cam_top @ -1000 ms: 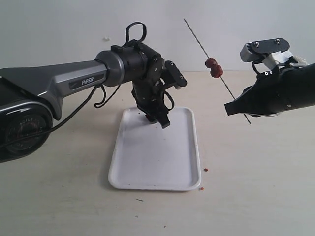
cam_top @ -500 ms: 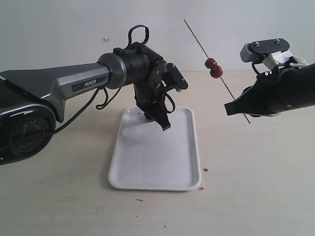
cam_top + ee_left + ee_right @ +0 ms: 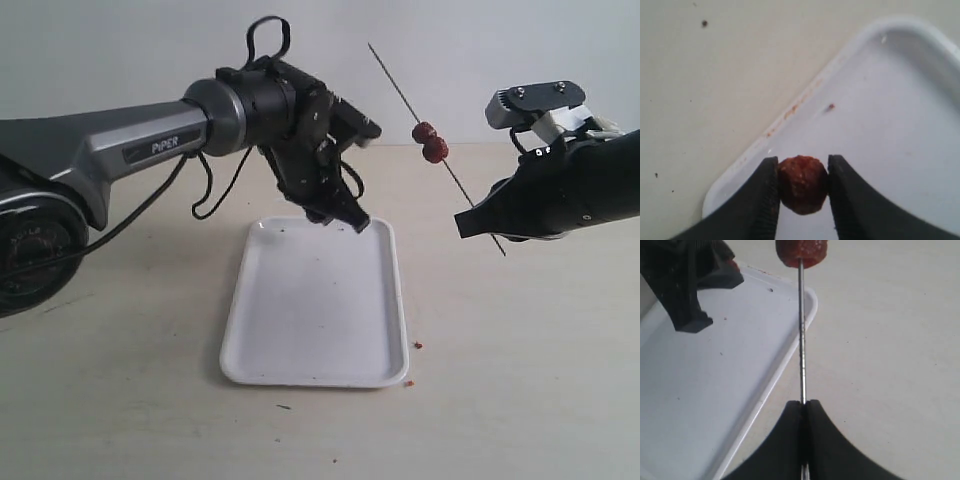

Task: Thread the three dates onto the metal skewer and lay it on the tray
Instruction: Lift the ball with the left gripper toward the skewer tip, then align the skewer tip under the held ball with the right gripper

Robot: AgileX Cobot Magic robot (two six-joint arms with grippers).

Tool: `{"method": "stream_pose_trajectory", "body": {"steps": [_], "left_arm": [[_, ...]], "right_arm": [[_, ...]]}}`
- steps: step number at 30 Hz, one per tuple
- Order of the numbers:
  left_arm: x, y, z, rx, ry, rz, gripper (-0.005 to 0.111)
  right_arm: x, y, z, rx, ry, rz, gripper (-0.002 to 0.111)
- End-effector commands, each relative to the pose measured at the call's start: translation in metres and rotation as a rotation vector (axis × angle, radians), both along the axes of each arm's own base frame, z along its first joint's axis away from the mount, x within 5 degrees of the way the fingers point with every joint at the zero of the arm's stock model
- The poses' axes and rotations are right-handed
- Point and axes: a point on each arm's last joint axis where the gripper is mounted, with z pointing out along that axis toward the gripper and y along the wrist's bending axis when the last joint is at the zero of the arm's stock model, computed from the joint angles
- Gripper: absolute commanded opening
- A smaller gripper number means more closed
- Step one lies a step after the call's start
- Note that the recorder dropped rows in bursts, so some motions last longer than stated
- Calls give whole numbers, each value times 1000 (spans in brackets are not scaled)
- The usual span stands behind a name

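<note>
My left gripper (image 3: 802,172) is shut on one dark red-brown date (image 3: 802,184), held above the far end of the white tray (image 3: 900,130). In the exterior view that gripper (image 3: 355,222) hangs over the middle of the tray's (image 3: 315,372) far end; the date does not show there. My right gripper (image 3: 804,404) is shut on the thin metal skewer (image 3: 801,335), which slants up and away to the left. Two dates (image 3: 430,142) sit threaded on the skewer (image 3: 400,95) partway along; the right wrist view shows the nearer date (image 3: 801,252).
Small brown crumbs (image 3: 413,364) lie on the beige table by the tray's near right corner, and red smears mark the tray's rim (image 3: 790,111). A pale wall rises behind the table.
My left arm has lifted a little with the date, still above the middle of the tray's far end. The right gripper and skewer have barely shifted.
</note>
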Motion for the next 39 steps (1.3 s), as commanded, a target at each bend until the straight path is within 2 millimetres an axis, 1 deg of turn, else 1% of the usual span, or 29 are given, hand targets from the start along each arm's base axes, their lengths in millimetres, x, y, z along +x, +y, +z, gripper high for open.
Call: {"method": "stream_pose_trajectory", "body": {"steps": [1,4,7,9,12,13,15,17,20,23,27,28,30,39], "left_arm": [[-2,-3,45,-277,35,74,34],[-1,-1,62,-450,108,121,34],[7,10,71,-586,181,188,34],[16,23,75,-689,242,251,34],[25,35,80,-793,292,309,34],[32,42,86,-901,329,342,34],[38,48,96,-1041,370,360,34],[42,51,100,-1110,380,379,34],[44,52,101,-1122,352,390,34],[45,50,101,-1126,325,393,34],[48,43,93,-1148,294,417,34],[50,42,89,-1149,285,427,34],[51,42,88,-1149,278,432,34],[50,42,88,-1141,276,426,34]], "right_arm": [[-3,3,2,27,25,46,0],[-6,5,0,47,53,41,0],[-5,-3,-5,27,35,-77,0],[-7,-11,-13,8,25,-176,0],[-14,-9,-20,18,64,-166,0],[-20,-6,-25,42,111,-138,0],[-31,-1,-33,83,182,-110,0],[-37,2,-37,104,224,-85,0],[-41,5,-38,132,260,-54,0],[-42,9,-36,169,257,-29,0],[-40,14,-31,234,219,0,0],[-40,15,-30,239,210,12,0],[-39,15,-30,243,205,9,0],[-37,16,-28,253,169,22,0]]}}
